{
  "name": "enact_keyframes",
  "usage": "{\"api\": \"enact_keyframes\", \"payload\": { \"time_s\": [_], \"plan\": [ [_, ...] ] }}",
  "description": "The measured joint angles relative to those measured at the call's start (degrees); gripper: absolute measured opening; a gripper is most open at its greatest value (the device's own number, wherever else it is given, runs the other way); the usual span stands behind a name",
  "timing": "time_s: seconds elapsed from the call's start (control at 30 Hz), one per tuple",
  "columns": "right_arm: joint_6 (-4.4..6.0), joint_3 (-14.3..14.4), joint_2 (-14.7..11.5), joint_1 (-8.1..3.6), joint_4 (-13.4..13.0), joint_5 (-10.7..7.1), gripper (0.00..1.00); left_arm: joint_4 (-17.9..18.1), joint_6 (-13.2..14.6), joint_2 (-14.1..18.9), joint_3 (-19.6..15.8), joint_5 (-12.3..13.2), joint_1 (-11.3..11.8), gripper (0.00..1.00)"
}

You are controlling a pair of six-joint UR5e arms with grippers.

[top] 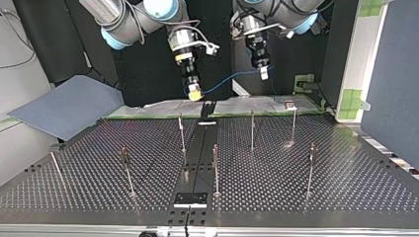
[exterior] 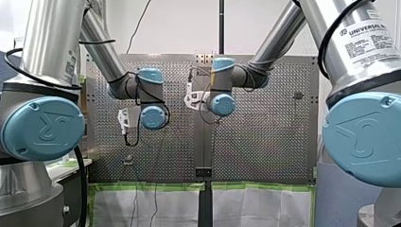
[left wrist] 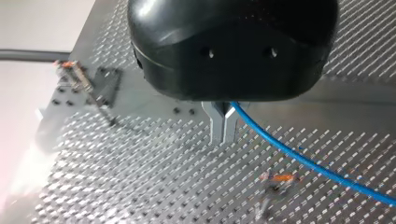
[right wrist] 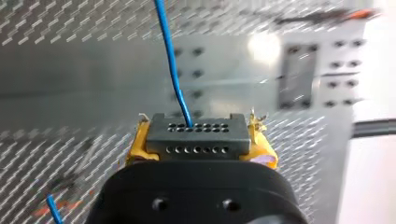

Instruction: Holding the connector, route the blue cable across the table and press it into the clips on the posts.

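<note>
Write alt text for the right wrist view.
A dark connector with two rows of holes sits clamped between the yellow-padded fingers of the right gripper. A blue cable leaves its upper row and runs away over the perforated table.

Blue cable (right wrist: 173, 70), seemingly grey connector (right wrist: 198, 135)

Posts (top: 216, 170) stud table (top: 346, 182); open lanes between them.
</note>
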Motion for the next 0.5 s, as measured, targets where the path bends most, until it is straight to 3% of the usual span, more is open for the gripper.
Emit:
{"api": "enact_keyframes", "payload": {
  "time_s": [0.23, 0.5],
  "plan": [
    [0.53, -3.6, 1.1, 1.25, 1.6, -2.76, 0.0, -3.0, 0.2, 3.0, 1.0, -0.4, 1.8, 0.0],
    [1.29, -8.1, 1.5, 2.6, 4.7, -3.5, 0.0, -7.2, -0.8, 7.2, 1.1, 1.7, 5.4, 0.0]
  ]
}}
